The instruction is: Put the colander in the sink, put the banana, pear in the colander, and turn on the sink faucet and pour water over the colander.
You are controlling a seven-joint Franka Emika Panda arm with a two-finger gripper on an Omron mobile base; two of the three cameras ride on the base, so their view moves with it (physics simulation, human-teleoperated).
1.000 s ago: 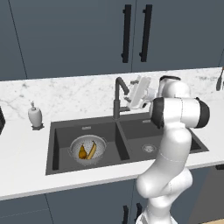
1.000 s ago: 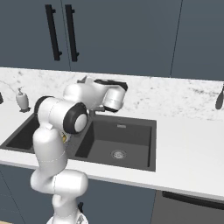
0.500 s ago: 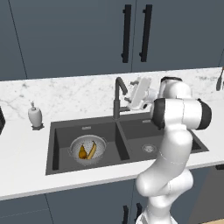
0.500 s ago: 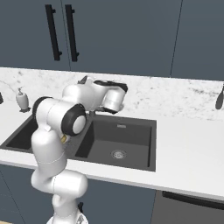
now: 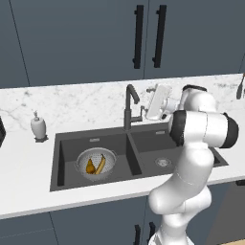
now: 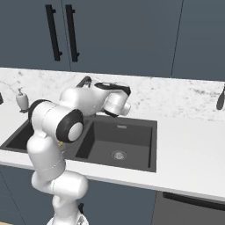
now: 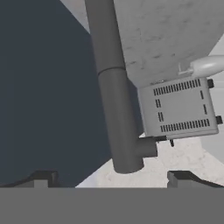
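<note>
Beside the angular dark-metal sink faucet [image 5: 129, 106], the gripper [image 5: 145, 113], fingers spread wide.

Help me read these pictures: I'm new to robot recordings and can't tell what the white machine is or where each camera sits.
The white machine is a robot arm with a two-finger gripper, in a computer-rendered kitchen. Two pictures come from cameras on its base, behind it to the left and right, looking down over a marble counter and a dark sink with two basins. The third comes from a camera on the hand itself, so it looks tilted.

In the left basin sits a metal colander holding a banana and a pear. A white soap dispenser stands on the counter to the left.

The gripper is beside the dark sink faucet, behind the divider; in the hand view the faucet's post and small side lever lie just ahead of the fingertips. The fingers stand apart and hold nothing.
</note>
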